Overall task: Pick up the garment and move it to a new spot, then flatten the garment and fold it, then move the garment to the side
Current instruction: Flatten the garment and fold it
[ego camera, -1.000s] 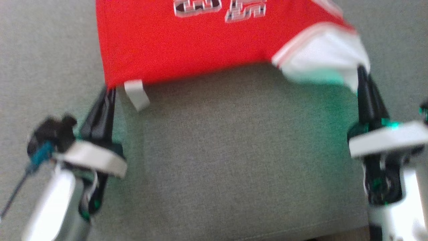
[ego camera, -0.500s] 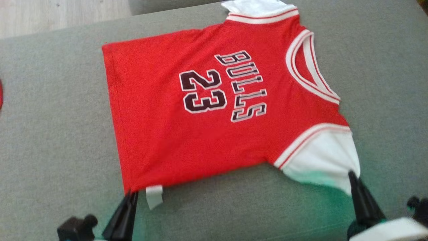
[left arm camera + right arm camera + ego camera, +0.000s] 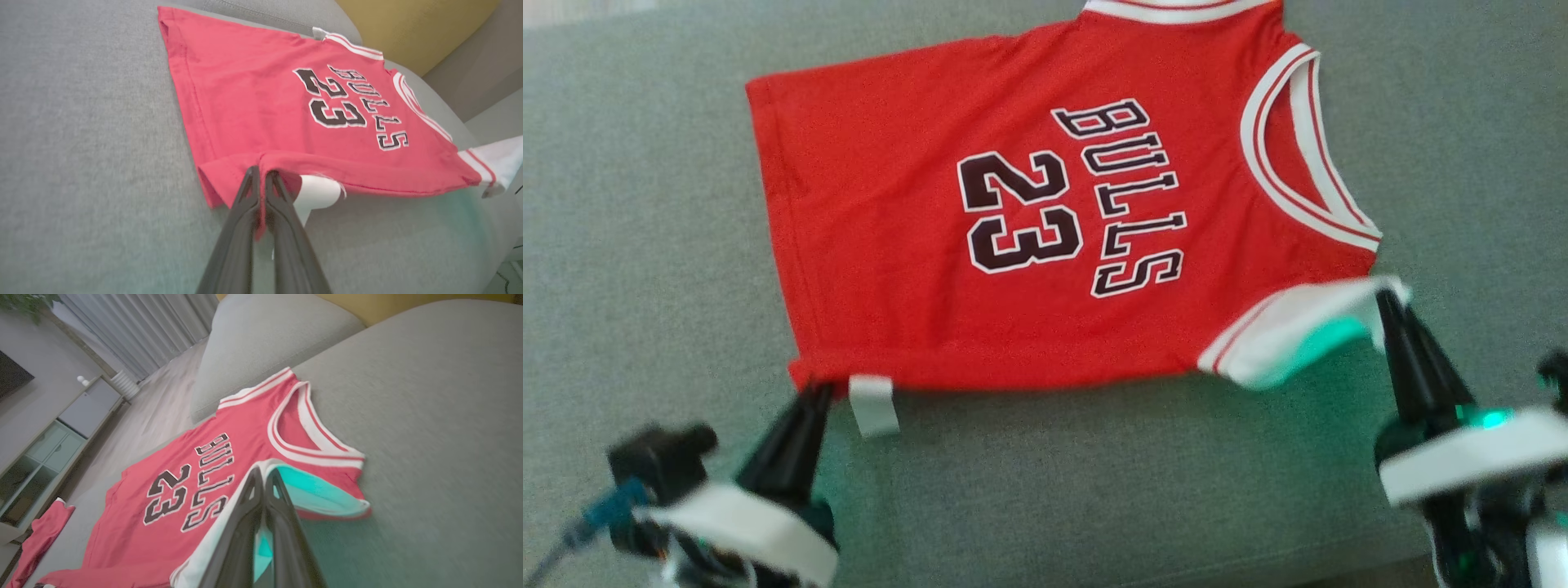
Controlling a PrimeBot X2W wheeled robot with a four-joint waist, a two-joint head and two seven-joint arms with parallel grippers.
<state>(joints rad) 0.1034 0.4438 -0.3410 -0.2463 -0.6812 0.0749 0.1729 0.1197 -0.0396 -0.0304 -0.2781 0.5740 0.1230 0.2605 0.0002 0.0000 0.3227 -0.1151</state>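
Pinching the near edge of the garment at two places, I hold that side just off the cushion. My left fingers [image 3: 791,445] are clenched on the hem corner of the red basketball jersey with white trim and black "BULLS 23" lettering [image 3: 890,245]. They grip right beside its small white label tab [image 3: 872,404], which dangles free. My right fingers [image 3: 1414,371] are clenched on the white near sleeve [image 3: 1290,331] at the outer end, and its cuff is raised and curling over.

Past that lifted edge the jersey lies spread, print up, on the grey woven sofa cushion [image 3: 1094,490], with its neckline to my right and its other sleeve at the far side.

I judge the moving and flattening done and the first, lengthwise fold in hand. The next move calls for carrying both pinches up and away together, level with each other so the cloth is taut between them. I should lay the near edge onto the middle of the jersey before letting go.

Further off, past the hem end, lies a second red cloth [image 3: 41,533]; I cannot tell what it rests on.
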